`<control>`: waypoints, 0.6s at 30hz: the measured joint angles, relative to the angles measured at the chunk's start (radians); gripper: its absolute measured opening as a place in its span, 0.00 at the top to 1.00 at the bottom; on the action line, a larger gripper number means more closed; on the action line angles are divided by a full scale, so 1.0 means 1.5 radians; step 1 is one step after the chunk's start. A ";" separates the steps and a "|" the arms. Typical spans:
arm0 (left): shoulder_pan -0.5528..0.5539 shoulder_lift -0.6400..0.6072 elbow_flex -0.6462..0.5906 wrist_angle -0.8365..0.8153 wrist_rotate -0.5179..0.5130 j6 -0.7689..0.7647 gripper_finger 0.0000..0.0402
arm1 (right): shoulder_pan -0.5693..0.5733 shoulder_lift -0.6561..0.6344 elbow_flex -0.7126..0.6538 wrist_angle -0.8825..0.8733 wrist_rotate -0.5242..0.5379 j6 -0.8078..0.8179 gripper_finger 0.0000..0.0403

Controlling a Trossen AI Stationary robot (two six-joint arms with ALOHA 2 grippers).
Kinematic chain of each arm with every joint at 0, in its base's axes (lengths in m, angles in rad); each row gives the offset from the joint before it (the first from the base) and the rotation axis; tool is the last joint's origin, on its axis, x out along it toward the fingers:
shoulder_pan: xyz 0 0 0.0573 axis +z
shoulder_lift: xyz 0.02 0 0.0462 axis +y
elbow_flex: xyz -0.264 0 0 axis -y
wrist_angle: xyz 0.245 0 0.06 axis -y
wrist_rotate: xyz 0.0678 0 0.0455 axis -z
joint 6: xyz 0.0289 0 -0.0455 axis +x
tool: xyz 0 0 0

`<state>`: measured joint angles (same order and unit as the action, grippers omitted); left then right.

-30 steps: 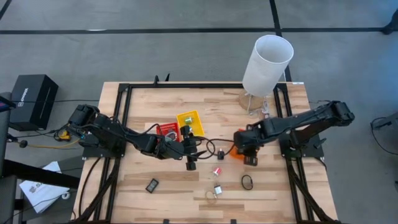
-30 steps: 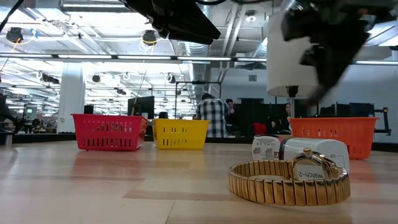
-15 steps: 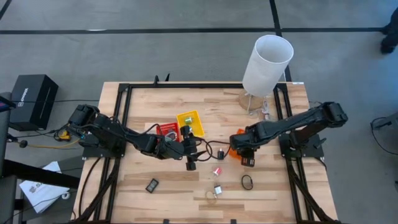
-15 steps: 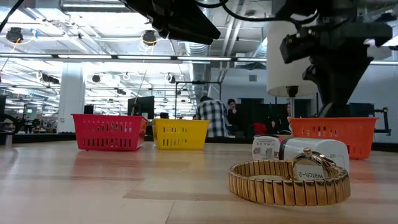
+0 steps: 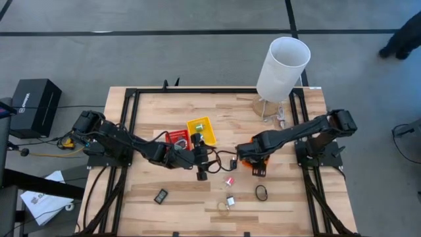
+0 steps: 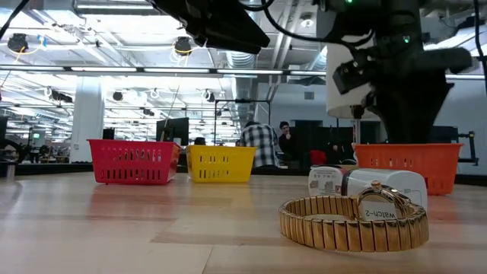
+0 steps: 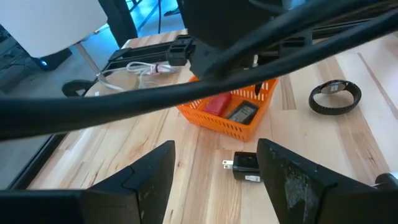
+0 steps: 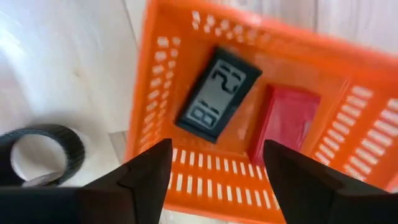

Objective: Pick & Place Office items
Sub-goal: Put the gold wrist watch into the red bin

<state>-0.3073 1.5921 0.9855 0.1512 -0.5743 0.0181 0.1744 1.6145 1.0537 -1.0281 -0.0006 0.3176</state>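
My right gripper (image 5: 256, 169) hangs open over the orange tray (image 8: 205, 180). Inside the tray lie a black display device (image 8: 217, 93) and a red block (image 8: 286, 121). My left gripper (image 5: 202, 172) is open too and hovers near the table's middle, pointing at the orange tray (image 7: 224, 121) and a black plug (image 7: 245, 167) that lies flat on the wood. A black ring (image 5: 262, 192) lies flat nearer the front edge. A gold watch band (image 6: 354, 221) stands on the table by a small white box.
A red tray (image 5: 176, 138) and a yellow tray (image 5: 200, 127) sit behind my left gripper. The tall white cylinder (image 5: 283, 66) stands at the far right. A small black item (image 5: 161, 195) and a few tiny pieces (image 5: 229, 180) lie toward the near edge.
My right arm has swung a little toward the table's left, carrying its gripper farther over the orange tray. The left arm has kept still.
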 joint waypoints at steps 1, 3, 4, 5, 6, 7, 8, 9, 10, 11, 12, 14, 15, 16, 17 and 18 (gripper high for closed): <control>-0.001 0.000 0.000 0.000 0.000 0.000 0.45 | -0.001 -0.008 0.005 -0.006 0.000 -0.006 0.40; -0.006 0.000 0.000 -0.001 0.000 0.000 0.45 | -0.004 -0.028 0.019 -0.020 0.000 -0.008 0.40; -0.010 0.000 0.000 -0.003 0.000 0.000 0.45 | -0.005 -0.040 0.024 -0.023 0.000 -0.010 0.40; -0.014 0.000 0.000 -0.004 0.000 0.000 0.45 | -0.005 -0.054 0.028 -0.030 0.000 -0.010 0.40; -0.018 0.000 0.000 -0.005 0.000 0.000 0.45 | -0.005 -0.072 0.029 -0.035 0.001 -0.013 0.40; -0.023 0.000 0.000 -0.010 -0.001 0.000 0.45 | -0.005 -0.092 0.028 -0.034 0.004 -0.021 0.40; -0.029 0.000 0.000 -0.014 -0.001 0.000 0.45 | -0.004 -0.115 0.025 -0.023 0.015 -0.031 0.40; -0.036 0.000 0.000 -0.014 0.000 0.000 0.45 | -0.002 -0.139 0.019 -0.010 0.031 -0.039 0.40; -0.042 0.000 0.000 -0.014 0.000 0.000 0.45 | 0.001 -0.162 0.010 0.005 0.049 -0.045 0.39; -0.049 0.000 0.000 -0.014 0.000 0.000 0.45 | 0.004 -0.186 -0.001 0.028 0.067 -0.051 0.39; -0.056 0.000 0.000 -0.015 0.000 0.000 0.45 | 0.006 -0.209 -0.012 0.054 0.084 -0.056 0.39; -0.068 0.000 0.000 -0.015 0.000 -0.016 0.45 | 0.006 -0.257 -0.043 0.118 0.105 -0.057 0.39; -0.073 0.000 0.000 -0.015 0.000 -0.031 0.45 | 0.006 -0.279 -0.061 0.154 0.107 -0.057 0.39; -0.077 0.000 0.000 -0.015 0.001 -0.050 0.45 | 0.007 -0.299 -0.082 0.190 0.107 -0.057 0.39; -0.080 0.000 0.000 -0.015 0.002 -0.071 0.45 | 0.011 -0.320 -0.108 0.224 0.107 -0.057 0.39; -0.083 0.000 0.000 -0.015 0.002 -0.093 0.45 | 0.017 -0.339 -0.135 0.256 0.107 -0.058 0.39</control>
<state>-0.4317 1.5921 0.9856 0.1287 -0.5716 -0.1218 0.1996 1.1054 0.8514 -0.6439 0.1601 0.2309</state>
